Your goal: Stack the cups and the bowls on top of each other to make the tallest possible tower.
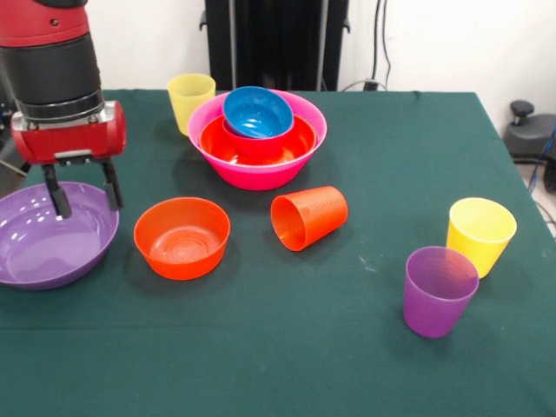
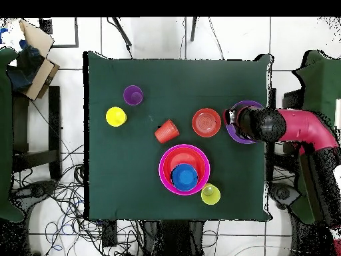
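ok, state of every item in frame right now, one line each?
gripper: open, fingers down over the purple bowl, holding nothing
purple bowl: upright, empty
small orange bowl: upright, empty, apart from the tower
tower: pink bowl, orange bowl nested inside, blue bowl tilted on top
orange cup: on its side
purple cup: upright
yellow cup: upright, by the purple cup
second yellow cup: upright, beside the pink bowl

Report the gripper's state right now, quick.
Gripper: open, holding nothing, fingers spread over the wide purple bowl.
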`<state>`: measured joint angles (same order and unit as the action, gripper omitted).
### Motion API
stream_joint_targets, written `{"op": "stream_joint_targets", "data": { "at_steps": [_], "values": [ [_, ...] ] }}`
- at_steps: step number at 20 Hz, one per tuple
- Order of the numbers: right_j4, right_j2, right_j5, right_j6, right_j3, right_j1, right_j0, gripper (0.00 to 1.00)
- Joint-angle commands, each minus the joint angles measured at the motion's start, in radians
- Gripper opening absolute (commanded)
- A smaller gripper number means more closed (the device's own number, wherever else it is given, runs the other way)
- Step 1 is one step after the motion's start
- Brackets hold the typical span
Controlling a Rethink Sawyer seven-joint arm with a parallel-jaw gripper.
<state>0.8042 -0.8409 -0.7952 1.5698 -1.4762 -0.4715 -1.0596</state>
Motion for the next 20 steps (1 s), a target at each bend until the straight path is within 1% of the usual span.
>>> {"op": "stream_joint_targets", "data": {
  "at_steps": [1,5,8,11,13,20],
  "values": [
    [0.051,0.041,0.041,-0.178,-0.100,0.018,0.025,1.00],
    [0.054,0.040,0.031,-0.210,-0.087,0.034,0.014,1.00],
    [0.069,0.036,0.029,-0.279,-0.061,0.073,-0.010,1.00],
    [0.085,0.044,0.038,-0.324,-0.032,0.128,-0.039,1.00],
    [0.089,0.043,0.033,-0.349,-0.019,0.146,-0.054,1.00],
    [0.098,0.034,-0.001,-0.404,0.023,0.175,-0.079,1.00]
  ]
}}
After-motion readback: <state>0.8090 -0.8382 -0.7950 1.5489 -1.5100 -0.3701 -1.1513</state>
